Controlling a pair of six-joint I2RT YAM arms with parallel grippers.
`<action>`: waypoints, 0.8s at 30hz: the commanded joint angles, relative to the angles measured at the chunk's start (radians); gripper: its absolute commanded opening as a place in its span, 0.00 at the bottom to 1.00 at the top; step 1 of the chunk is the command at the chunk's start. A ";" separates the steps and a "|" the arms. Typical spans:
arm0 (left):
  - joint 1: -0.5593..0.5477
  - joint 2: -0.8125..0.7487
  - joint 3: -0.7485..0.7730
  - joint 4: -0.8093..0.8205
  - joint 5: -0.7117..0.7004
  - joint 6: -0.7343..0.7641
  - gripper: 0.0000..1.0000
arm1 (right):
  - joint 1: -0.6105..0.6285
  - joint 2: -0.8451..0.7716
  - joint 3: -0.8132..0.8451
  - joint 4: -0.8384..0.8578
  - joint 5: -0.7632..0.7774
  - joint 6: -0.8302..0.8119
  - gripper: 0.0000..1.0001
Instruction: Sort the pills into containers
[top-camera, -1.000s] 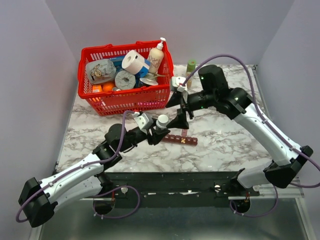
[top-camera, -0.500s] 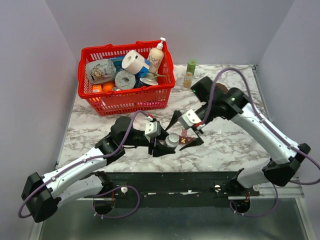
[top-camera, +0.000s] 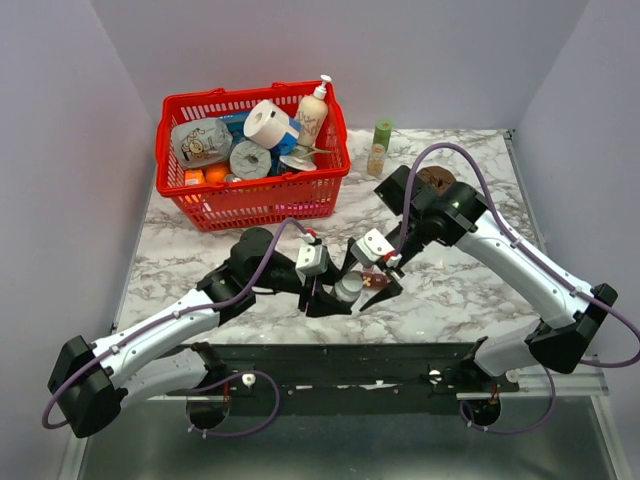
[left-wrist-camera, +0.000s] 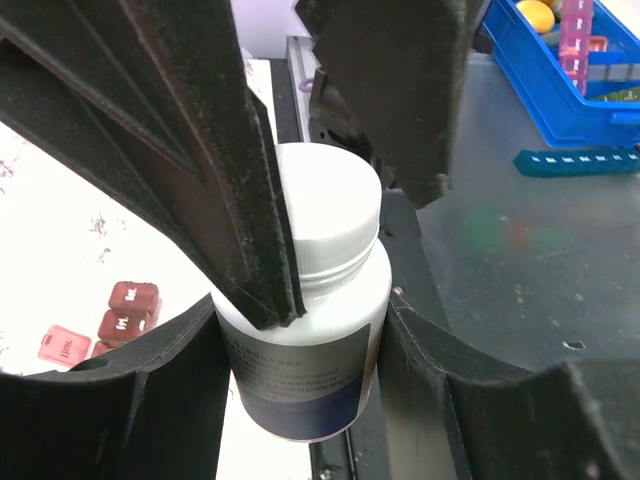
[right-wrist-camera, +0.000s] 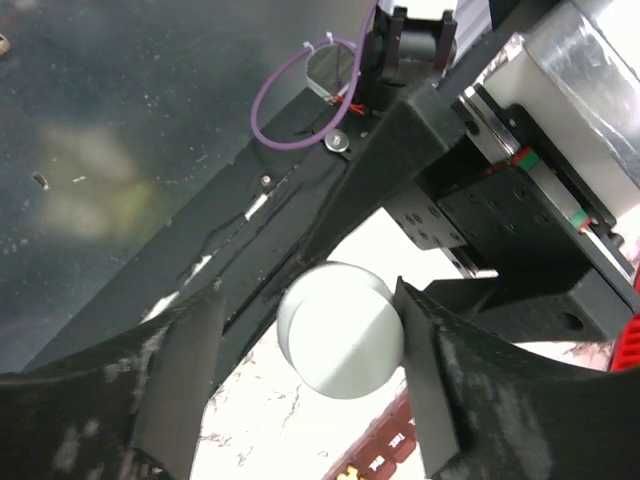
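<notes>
step in hand: opening the pills. the left gripper (left-wrist-camera: 300, 345) is clamped on the body of a white plastic pill bottle (left-wrist-camera: 305, 375), holding it upright over the marbled tabletop (top-camera: 460, 280), out in front of the red plastic shopping basket (top-camera: 250, 200) and off its right corner. the right gripper (right-wrist-camera: 310, 370) stands astride the bottle's white screw cap (right-wrist-camera: 342, 328). its fingers (right-wrist-camera: 180, 380) are apart: one pad looks to touch the cap and the other shows a gap, so it has no grip yet.

the long dark red-brown strip of small square compartments (left-wrist-camera: 130, 310) lies on the tabletop on the same near side of the basket. it sits low beside the bottle and is mostly hidden from above.

next, i judge, the right fingers must close squarely on the cap and twist while the left holds firm. a skewed bite could slip or tip the bottle.

a second ago the bottle was held nearer the basket, the right gripper hung wide open by the basket's right corner, and the strip lay in plain view. both grippers have since drawn away from the basket and the right fingers have narrowed.
</notes>
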 joint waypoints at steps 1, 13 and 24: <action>0.012 -0.005 0.031 0.005 0.026 0.020 0.00 | 0.007 -0.017 -0.028 0.012 0.020 0.101 0.67; 0.010 -0.136 -0.035 0.305 -0.364 -0.068 0.00 | 0.007 -0.059 -0.229 0.455 0.144 0.630 0.38; -0.054 -0.082 -0.042 0.422 -1.080 -0.024 0.00 | 0.004 0.023 -0.300 0.701 0.578 1.140 0.41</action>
